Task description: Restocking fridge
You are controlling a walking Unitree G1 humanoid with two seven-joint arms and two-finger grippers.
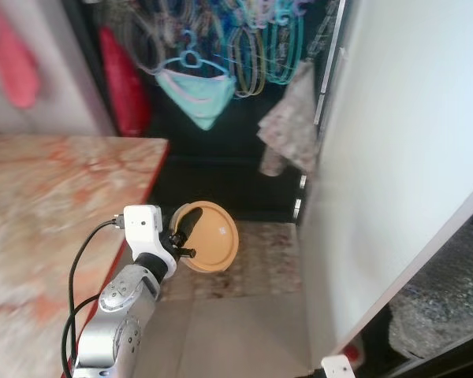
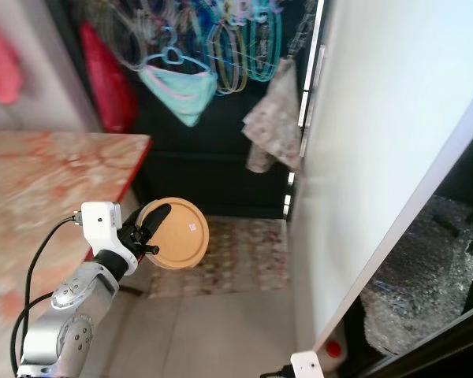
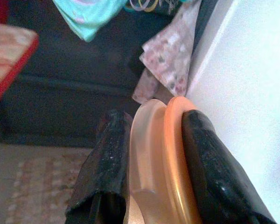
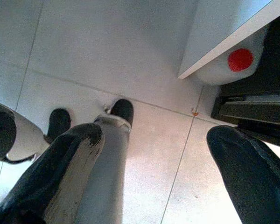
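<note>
Carrying an orange-lidded container (image 1: 209, 236) clamped on edge in the left gripper (image 1: 191, 228) beside the open fridge door (image 1: 394, 157), its fingers (image 3: 210, 172) pinching lid and tub, the right gripper (image 4: 154, 177) hanging wide over the floor (image 4: 107, 56), the robot, I judge, must next turn toward the shelves.

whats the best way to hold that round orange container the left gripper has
By its rim, much as now: the left gripper has one finger on each flat face of the orange container, shut across its thin depth. It is a flat disc held on edge, so coming in from the edge, across the orange lid and clear base, looks firmest.
</note>
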